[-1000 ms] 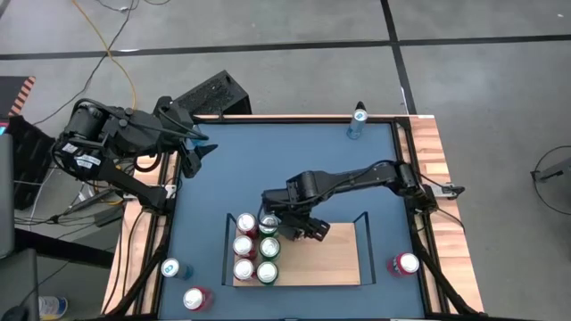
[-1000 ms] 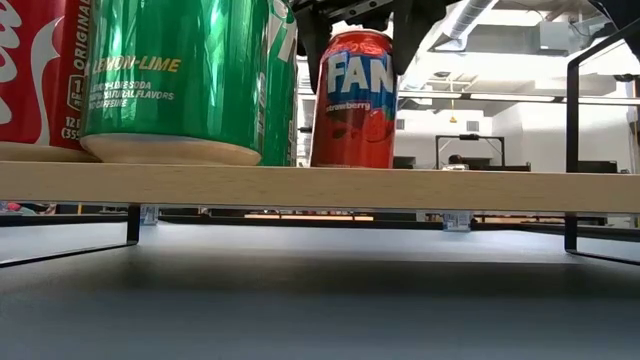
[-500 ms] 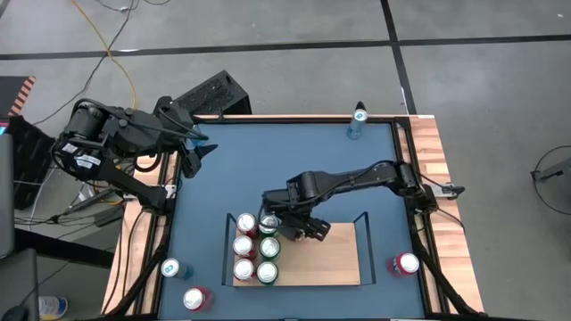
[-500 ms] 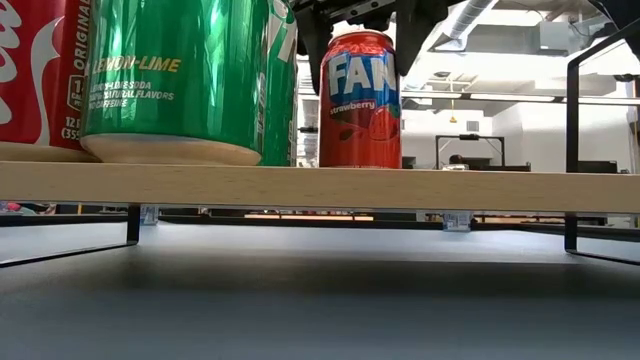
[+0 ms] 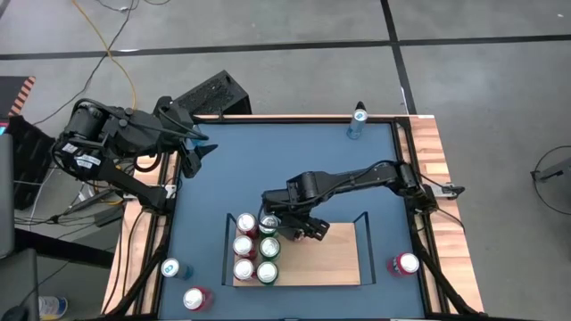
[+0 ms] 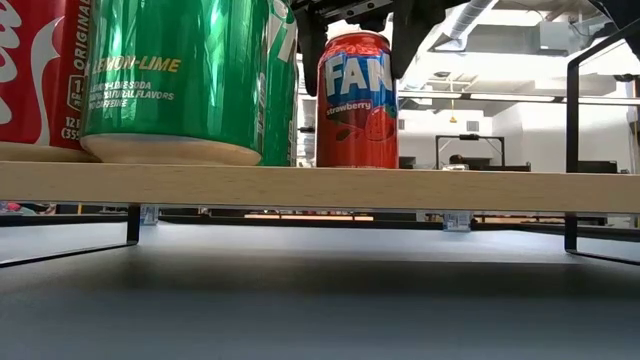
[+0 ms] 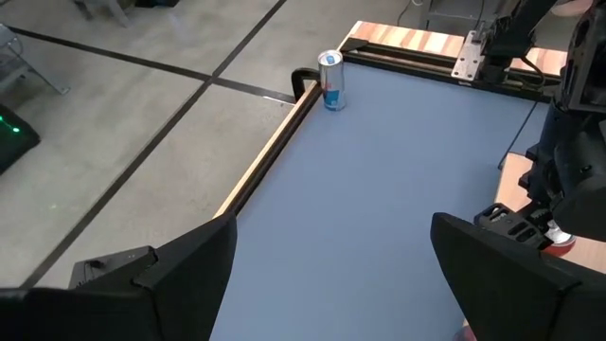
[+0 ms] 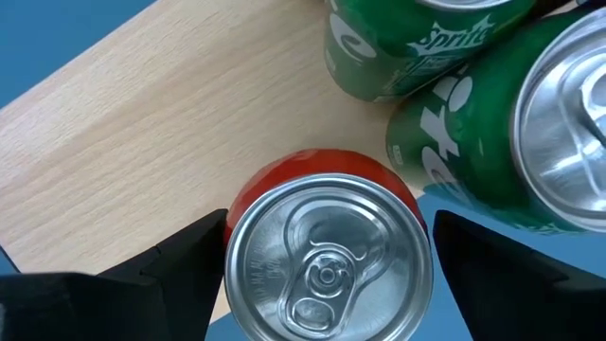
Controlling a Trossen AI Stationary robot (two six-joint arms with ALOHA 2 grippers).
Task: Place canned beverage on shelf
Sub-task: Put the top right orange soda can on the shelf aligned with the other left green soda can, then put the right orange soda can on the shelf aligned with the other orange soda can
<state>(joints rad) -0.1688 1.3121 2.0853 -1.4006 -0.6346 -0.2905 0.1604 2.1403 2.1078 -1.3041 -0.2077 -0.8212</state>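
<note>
1. While the left arm waits at the bench's [image 5: 294,169] far left corner, we see the right gripper [image 6: 355,45] over the shelf [image 5: 330,259], its fingers [image 6: 312,50] spread to either side of a red strawberry can [image 6: 357,100].
2. We see that can standing upright on the shelf's wooden board in the low view, with a dark finger beside each of its shoulders; we cannot tell whether they touch the can.
3. We look down on the can's silver top [image 8: 327,260] in the right wrist view, with a finger on each side and a gap showing between finger and rim.
4. We place the can just beside the green lemon-lime cans [image 8: 454,123], at the edge of the group already standing on the shelf's left part.
5. We count six cans in that group [image 5: 256,250] from above, in two rows.
6. We see the left gripper [image 7: 331,275] with its fingers spread wide, holding nothing, over bare blue bench.
7. We also spot loose cans off the shelf: a blue one [image 5: 358,122] at the far edge, a red one [image 5: 404,264] at the right, and two [image 5: 183,283] near the left front corner.
</note>
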